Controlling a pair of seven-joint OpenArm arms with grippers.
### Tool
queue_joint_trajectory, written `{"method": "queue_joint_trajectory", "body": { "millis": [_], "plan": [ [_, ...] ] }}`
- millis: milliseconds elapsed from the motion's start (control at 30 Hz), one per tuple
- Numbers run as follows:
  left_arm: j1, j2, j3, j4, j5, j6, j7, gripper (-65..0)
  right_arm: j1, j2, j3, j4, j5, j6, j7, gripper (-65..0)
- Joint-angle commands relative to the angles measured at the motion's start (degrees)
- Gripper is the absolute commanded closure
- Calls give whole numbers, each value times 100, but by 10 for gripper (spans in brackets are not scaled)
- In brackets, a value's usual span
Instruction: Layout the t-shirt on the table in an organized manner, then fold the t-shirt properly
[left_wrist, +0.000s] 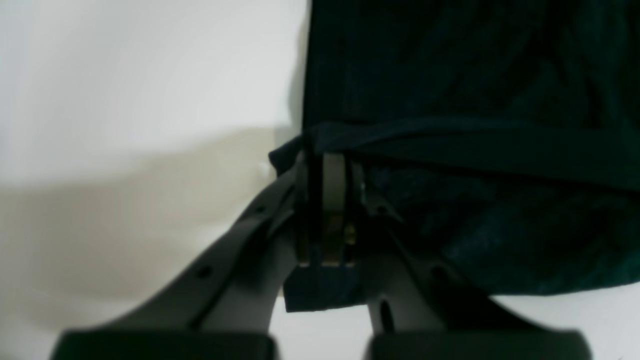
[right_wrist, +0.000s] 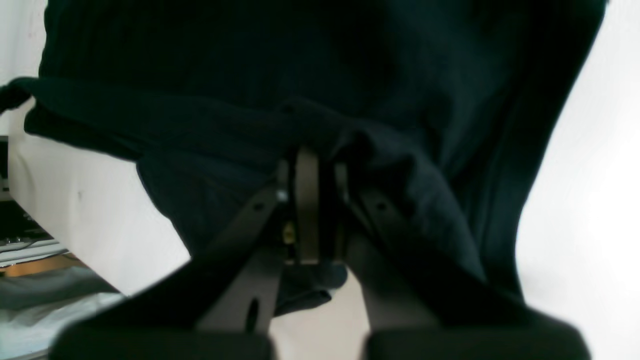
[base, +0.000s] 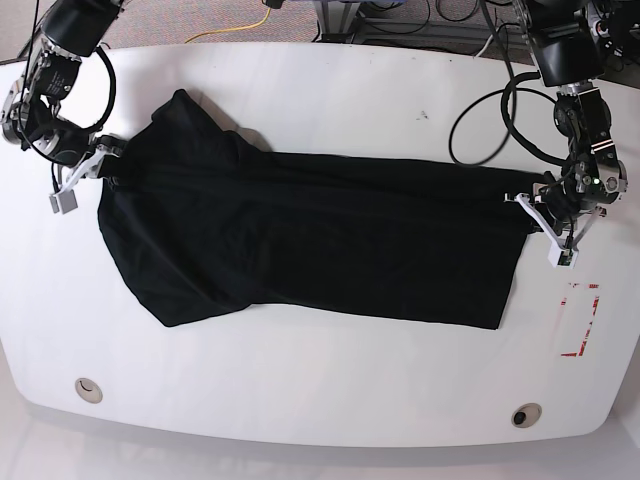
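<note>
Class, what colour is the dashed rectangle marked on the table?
Red, seen best in the base view.

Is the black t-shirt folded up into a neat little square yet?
No, the black t-shirt lies stretched wide across the white table, with the left gripper and right gripper each pinching one end.
</note>
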Motion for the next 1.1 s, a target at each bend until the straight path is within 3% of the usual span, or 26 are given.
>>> {"method": "queue_joint_trajectory", "body": {
  "millis": [0,67,233,367,567,733,1067],
  "plan": [
    [-133,-98,-20,-26,4,21,-97,0,65,153,-68,71,29,8,175,-6],
    [-195,-98,-20,-52,4,21,-97,0,74,153,-95,71,-103,8,202,-35],
    [-247,-98,77,-228,4,21,-97,-17,241,135,-59,71,-577,8,202,-230],
    [-265,-133,358,-263,4,21,-97,-110,259,135,-59,71,-788,8,210,-398],
    [-265,-230,552,-158,4,39,-88,-279,268,197,-59,194,-779,16,210,-536],
    [-291,-239,639,-149,4,39,-79,-385,136,320,-68,853,-779,16,193,-552],
    [-379,-247,631,-79,4,39,-79,-388,-998,249,-42,2646,-753,38,202,-549]
  ]
}}
